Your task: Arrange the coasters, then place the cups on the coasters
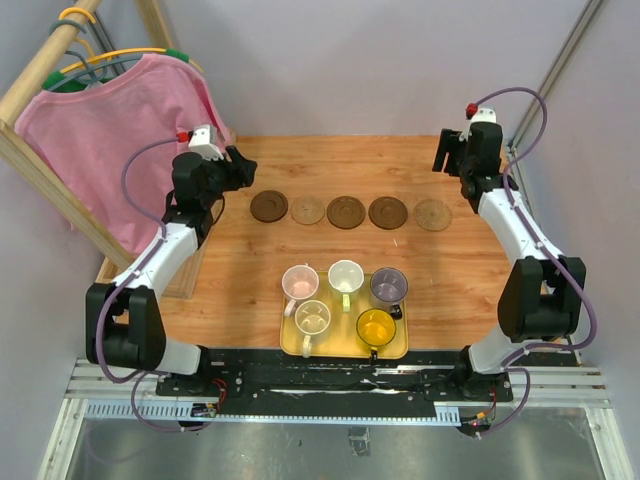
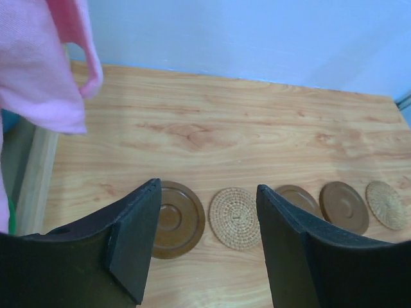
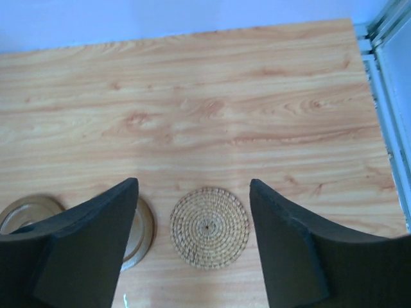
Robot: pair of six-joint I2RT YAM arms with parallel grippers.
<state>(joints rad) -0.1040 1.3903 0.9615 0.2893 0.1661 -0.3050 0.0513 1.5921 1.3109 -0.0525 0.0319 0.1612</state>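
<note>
So the five coasters (image 1: 346, 212) sat in a neat row across the middle of the bench (image 1: 250, 270), each just beside the next without touching. From the left it went dark, woven, dark, dark, woven. All five cups (image 1: 345, 275) were on the yellow tray (image 1: 342, 342) at the near edge, between the two arm bases: pink, cream and purple in the back row, the white-green one and the amber one in front. None of them was on a coaster yet.

The left claw (image 2: 207, 186) hung above the left end of the row with its jaws spread wide and nothing in them. Its own camera saw the second coaster, a woven one, down in the gap. The right claw (image 3: 192, 183) was the same deal over the right end, wide apart and empty, with the last woven coaster framed between its fingers (image 3: 96, 237). A pink shirt (image 1: 120, 130) hung on a rack off to the left.
</note>
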